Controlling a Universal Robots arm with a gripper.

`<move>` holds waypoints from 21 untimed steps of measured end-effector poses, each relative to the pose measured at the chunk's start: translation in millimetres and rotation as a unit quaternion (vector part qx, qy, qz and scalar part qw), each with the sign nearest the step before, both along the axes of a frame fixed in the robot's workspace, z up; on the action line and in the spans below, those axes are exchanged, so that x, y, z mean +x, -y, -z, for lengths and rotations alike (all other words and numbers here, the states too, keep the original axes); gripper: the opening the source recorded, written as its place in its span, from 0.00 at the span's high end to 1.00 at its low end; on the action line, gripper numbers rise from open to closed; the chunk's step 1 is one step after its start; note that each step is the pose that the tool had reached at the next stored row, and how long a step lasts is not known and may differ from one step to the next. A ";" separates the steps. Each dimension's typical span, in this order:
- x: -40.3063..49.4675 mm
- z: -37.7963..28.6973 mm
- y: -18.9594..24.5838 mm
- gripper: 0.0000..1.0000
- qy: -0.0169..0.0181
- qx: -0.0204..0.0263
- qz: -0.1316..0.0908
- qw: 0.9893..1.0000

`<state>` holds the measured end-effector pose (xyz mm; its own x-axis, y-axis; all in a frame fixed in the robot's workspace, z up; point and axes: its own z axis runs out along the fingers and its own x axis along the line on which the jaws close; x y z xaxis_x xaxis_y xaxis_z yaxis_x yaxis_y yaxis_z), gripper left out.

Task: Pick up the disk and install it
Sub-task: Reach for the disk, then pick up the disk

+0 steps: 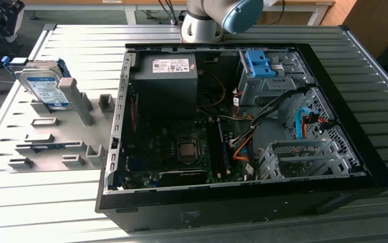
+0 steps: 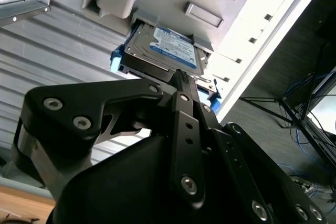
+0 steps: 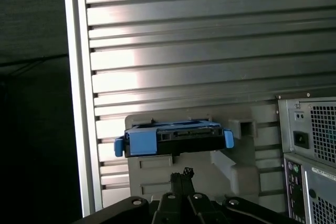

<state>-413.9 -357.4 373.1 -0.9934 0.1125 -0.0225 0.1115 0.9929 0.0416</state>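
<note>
Silver-grey disk [image 2: 168, 51] stands on edge in a grey holder [image 3: 142, 169], straight ahead of the gripper [image 2: 181, 77], untouched. The gripper is pressed together, empty.

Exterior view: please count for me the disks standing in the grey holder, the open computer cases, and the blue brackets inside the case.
disk: 1
computer case: 1
blue bracket inside the case: 1
Total: 3
</note>
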 end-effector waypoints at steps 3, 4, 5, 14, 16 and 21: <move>-4.1 0.7 -1.6 0.89 0.000 0.000 0.001 1.000; -4.1 0.7 -1.6 0.89 0.000 0.000 0.001 1.000; -4.1 0.7 -1.6 0.89 0.000 0.000 0.001 1.000; -4.9 0.6 -1.6 0.89 0.000 0.000 0.001 1.000; -4.9 0.6 -1.6 0.89 0.000 0.000 0.001 1.000; -5.0 0.6 -1.6 0.89 0.000 0.000 -0.007 1.000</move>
<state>-418.9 -355.9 372.5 -0.9948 0.0991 -0.0223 0.0981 0.9943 0.0415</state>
